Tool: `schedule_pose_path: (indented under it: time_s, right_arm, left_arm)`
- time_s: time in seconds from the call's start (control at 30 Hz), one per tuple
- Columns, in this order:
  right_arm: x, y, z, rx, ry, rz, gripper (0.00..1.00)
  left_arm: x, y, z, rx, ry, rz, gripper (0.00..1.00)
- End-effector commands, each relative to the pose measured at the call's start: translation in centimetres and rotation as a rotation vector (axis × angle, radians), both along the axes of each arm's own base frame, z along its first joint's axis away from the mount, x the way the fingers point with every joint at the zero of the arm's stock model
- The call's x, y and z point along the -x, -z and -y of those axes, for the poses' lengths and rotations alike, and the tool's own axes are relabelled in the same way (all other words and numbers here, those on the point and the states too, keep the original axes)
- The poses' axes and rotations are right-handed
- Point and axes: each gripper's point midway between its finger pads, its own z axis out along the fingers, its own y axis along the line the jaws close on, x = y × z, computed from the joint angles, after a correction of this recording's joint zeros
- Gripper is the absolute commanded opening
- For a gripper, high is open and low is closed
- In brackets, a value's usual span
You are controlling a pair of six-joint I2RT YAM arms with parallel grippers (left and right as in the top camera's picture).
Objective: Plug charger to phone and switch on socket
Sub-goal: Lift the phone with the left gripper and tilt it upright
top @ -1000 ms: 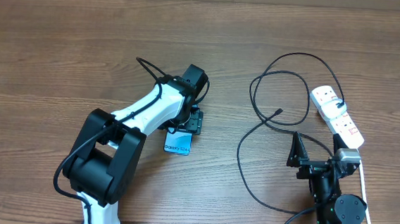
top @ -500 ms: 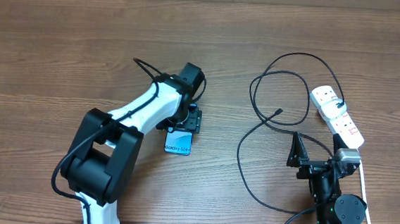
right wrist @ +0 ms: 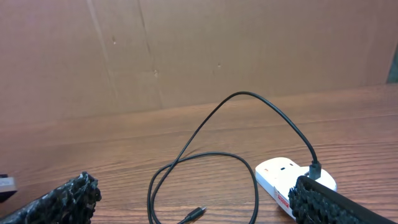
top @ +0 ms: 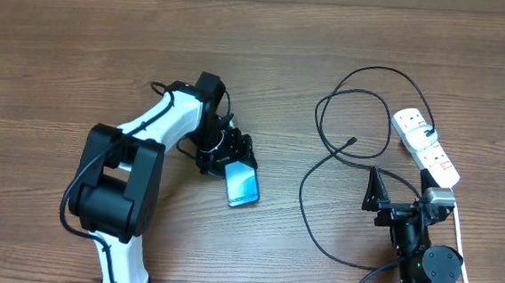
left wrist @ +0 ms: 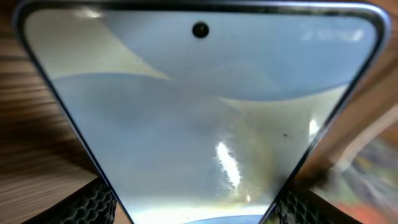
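The phone (top: pixel 243 185), its light blue screen lit, lies slanted left of the table's middle. My left gripper (top: pixel 232 160) is shut on its upper end. The screen (left wrist: pixel 199 112) fills the left wrist view, with the mesh fingers (left wrist: pixel 93 205) against both long edges. The charger (top: pixel 362 105) loops on the table at the right. Its loose connector tip (top: pixel 351 141) lies on the wood and its plug (top: pixel 424 129) sits in the white socket (top: pixel 428 148). My right gripper (top: pixel 399 189) stands open near the front edge, in front of the connector tip (right wrist: pixel 195 213) and beside the socket (right wrist: pixel 280 177).
The socket's white cord (top: pixel 461 241) runs down the right edge past the right arm's base. A brown cardboard wall (right wrist: pixel 186 50) stands behind the table's far edge. The black cable (right wrist: pixel 205 124) crosses the wood between my right fingers.
My left arm has swung left and turned its wrist. The phone held in it has rotated from nearly upright to slanted, and its lower end has shifted right. The right arm stayed still.
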Motion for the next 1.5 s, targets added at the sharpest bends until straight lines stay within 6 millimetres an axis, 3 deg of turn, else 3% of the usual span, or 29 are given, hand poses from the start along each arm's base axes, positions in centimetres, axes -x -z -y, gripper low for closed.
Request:
schedule_pose_path:
  time_s: [0.0,0.13,0.33,0.77,1.13,1.47]
  right_arm:
    - [0.0,0.2,0.2,-0.003,0.013,0.003,1.0]
    - [0.0,0.2,0.2,-0.003,0.013,0.003,1.0]
    - [0.0,0.2,0.2,-0.003,0.013,0.003,1.0]
    - [0.0,0.2,0.2,-0.003,0.013,0.003,1.0]
    - [0.0,0.2,0.2,-0.003,0.013,0.003,1.0]
    - [0.0,0.2,0.2,-0.003,0.013,0.003,1.0]
  left_arm:
    - [0.8,-2.4,2.9,0.293,-0.019,-0.088,0.34]
    - [0.7,-3.8,3.7,0.391,-0.027,-0.101,0.34]
    - [0.6,-3.5,3.6,0.382,-0.011,-0.078,0.34]
    - [0.2,-11.2,6.5,0.847,-0.081,-0.189,0.35]
    - [0.0,-12.9,6.6,0.944,-0.096,-0.214,0.35]
    - [0.1,-12.9,6.6,0.92,-0.133,-0.281,0.36]
